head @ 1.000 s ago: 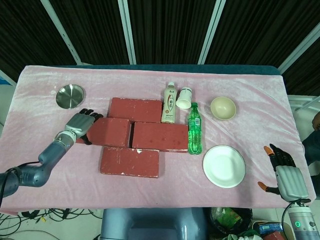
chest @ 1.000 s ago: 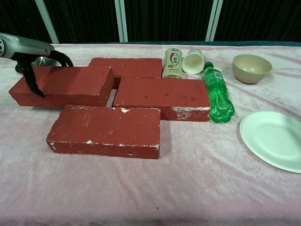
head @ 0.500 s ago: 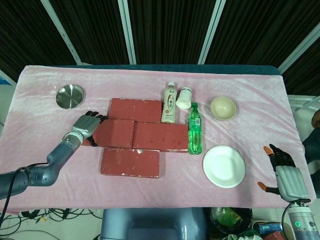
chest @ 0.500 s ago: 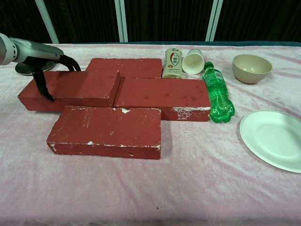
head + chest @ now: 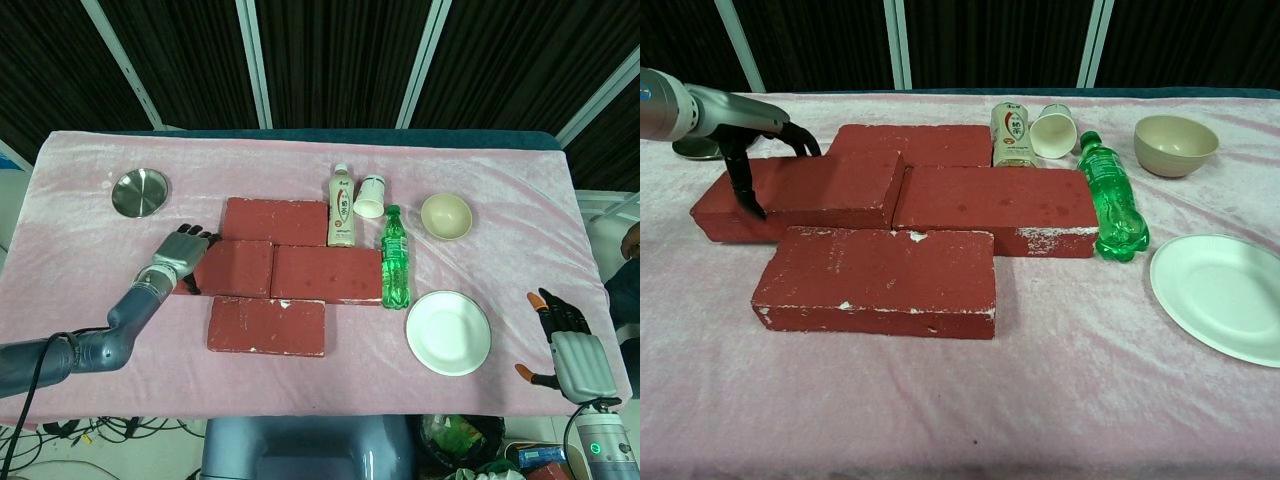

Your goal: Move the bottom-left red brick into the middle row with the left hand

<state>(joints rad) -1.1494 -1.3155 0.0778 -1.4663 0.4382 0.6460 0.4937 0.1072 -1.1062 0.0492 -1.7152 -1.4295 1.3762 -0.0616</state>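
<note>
The left hand (image 5: 181,252) grips the left end of the red brick (image 5: 232,268) that lies in the middle row, with the fingers (image 5: 800,139) over the top edge and the thumb down the near side. This brick touches the second middle-row brick (image 5: 326,274) on its right side, end to end. I will use this held brick as the landmark.

Behind it, touching, lies the back brick (image 5: 276,220). In front of it, a little to the right, lies the front brick (image 5: 266,325), and their edges meet. To the left and behind it, well apart, sits a round metal dish (image 5: 139,192) on the pink cloth (image 5: 80,250).

To the right, beyond the second brick, a green bottle (image 5: 395,262) lies on its side against that brick's end. Behind the bottle lie a milk tea bottle (image 5: 341,206) and a tipped paper cup (image 5: 369,196). Further right are a beige bowl (image 5: 445,216) and a white plate (image 5: 448,332).

The right hand (image 5: 572,346) is far to the right, near the table edge, holding nothing with the fingers apart.
</note>
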